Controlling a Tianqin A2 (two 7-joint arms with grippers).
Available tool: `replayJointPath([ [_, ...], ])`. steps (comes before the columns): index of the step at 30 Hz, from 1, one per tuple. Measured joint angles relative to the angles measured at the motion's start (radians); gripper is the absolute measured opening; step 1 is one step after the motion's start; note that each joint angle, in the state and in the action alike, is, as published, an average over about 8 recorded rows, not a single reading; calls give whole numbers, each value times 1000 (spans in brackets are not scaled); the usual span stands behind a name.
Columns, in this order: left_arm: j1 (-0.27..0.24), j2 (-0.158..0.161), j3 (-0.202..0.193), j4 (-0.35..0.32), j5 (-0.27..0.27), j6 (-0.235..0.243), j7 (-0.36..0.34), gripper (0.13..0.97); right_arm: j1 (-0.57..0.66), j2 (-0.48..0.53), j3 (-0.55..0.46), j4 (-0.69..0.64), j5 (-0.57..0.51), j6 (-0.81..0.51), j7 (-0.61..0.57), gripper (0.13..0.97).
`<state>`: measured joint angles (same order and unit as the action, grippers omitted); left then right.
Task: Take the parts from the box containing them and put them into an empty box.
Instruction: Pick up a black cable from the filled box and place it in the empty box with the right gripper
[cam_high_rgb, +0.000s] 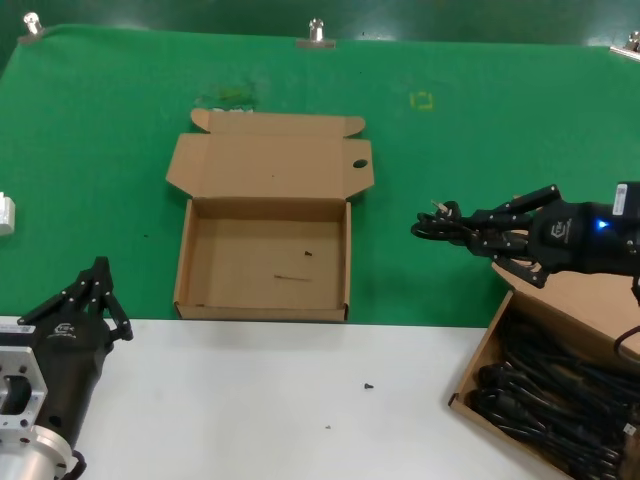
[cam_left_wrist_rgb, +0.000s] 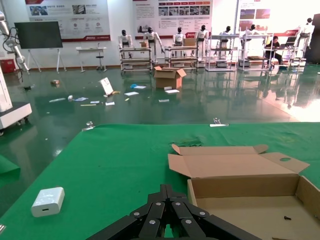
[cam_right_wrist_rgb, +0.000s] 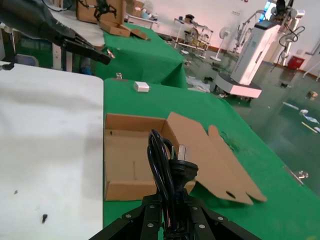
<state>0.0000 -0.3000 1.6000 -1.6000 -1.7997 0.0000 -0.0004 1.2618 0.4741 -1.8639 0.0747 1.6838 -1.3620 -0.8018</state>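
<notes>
1. Empty box sits mid-table on the green cloth, its near wall at the edge of the white surface; lid laid back on the far side, round hole at the lid's right end
2. Box of cords at near right, partly on the white surface, running out of frame; cords piled inside
3. Right gripper over the cloth, between the two boxes, right of the empty one; one cord clamped in it, plug end pointing left
4. Left gripper at near left, left of the empty box
5. Small adapter block at far left edge, on the cloth
6. Clamps along the far table edge
</notes>
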Motion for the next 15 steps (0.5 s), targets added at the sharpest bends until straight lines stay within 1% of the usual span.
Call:
replayJointPath([
  [5, 0, 0, 0, 0, 0, 0, 0, 139, 33, -28, 5, -40, -14, 0, -25, 198],
  [15, 0, 0, 0, 0, 0, 0, 0, 139, 59, -91, 15, -57, -36, 19, -44, 198],
])
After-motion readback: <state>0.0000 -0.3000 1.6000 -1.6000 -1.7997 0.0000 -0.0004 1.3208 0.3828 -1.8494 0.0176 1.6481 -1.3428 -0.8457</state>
